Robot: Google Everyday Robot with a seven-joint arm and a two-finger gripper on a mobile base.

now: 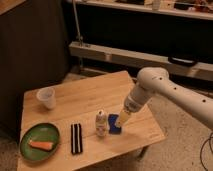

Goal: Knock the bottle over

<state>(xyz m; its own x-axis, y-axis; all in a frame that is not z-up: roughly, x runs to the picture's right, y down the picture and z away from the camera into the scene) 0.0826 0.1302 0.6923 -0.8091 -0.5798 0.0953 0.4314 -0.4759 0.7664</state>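
Observation:
The small whitish bottle stands upright near the front of the wooden table. A small blue block lies just to its right. My gripper reaches down from the white arm on the right and sits over the blue block, a short way right of the bottle and apart from it.
A translucent plastic cup stands at the table's back left. A green plate with an orange piece of food lies at the front left. A black striped bar lies between plate and bottle. A metal rail runs behind the table.

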